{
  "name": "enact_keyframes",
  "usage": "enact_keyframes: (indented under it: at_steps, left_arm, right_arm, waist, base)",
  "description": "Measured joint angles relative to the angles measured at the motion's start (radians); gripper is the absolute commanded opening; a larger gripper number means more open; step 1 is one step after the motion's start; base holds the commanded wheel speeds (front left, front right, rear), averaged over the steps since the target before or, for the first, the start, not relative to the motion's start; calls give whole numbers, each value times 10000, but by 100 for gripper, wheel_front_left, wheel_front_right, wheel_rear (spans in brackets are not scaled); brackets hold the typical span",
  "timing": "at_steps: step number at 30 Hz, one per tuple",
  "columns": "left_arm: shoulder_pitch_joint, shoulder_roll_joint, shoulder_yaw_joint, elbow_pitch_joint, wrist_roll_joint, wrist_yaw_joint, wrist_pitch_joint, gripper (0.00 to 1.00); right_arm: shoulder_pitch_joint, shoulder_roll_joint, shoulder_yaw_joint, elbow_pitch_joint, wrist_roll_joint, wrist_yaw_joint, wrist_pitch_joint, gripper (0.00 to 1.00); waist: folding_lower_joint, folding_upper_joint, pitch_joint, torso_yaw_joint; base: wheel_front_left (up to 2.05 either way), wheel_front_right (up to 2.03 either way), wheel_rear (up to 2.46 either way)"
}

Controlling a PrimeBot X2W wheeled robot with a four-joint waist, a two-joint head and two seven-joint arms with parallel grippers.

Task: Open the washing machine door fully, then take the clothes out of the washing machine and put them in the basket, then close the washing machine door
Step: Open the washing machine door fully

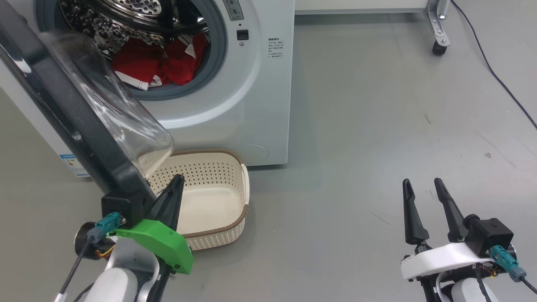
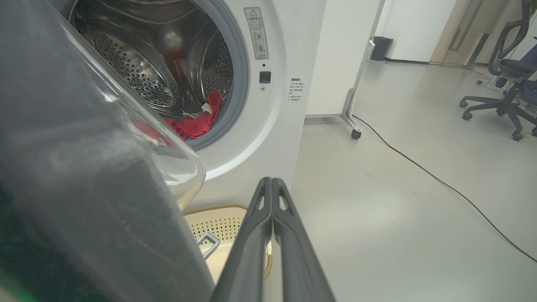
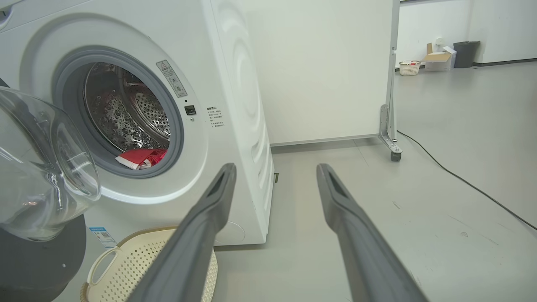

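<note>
Clothes, red with white trim, lay in a heap at the bottom of the drum, just behind the grey ring of the machine. None of them was in the basket. The basket stood on the floor right in front of the machine, below the drum mouth, and it held nothing. The door stood out from the front on its left side, and its glass bowl hung over the left part of the basket.

In my judgement the first step was only partly done. The door was open enough to show the clothes, but it seemed not swung fully back, and so it covered a part of the basket. Taking the clothes out, putting them in the basket and closing the door were all left to do.

The left end effector had its two fingers pressed together with nothing between them. It pointed forward just beside the lower edge of the door's black rim, above the basket. Whether it touched the rim I could not tell. The right end effector was well apart on the right, low over the floor, with fingers spread wide and holding nothing.
</note>
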Motion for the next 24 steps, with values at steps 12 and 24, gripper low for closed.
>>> enact_keyframes:
  at_steps: [12,24]
  left_arm:
    - [19,0,307,297,-71,259,4,0]
    - [13,-71,213,512,-98,259,-98,0]
  right_arm:
    - [0,42,-71,2,-100,42,0,100]
    - [2,67,-232,6,-169,117,0,100]
  waist:
    - [0,0,130,75]
    - [0,0,198,389]
  base:
    - [0,0,0]
    - [0,0,0]
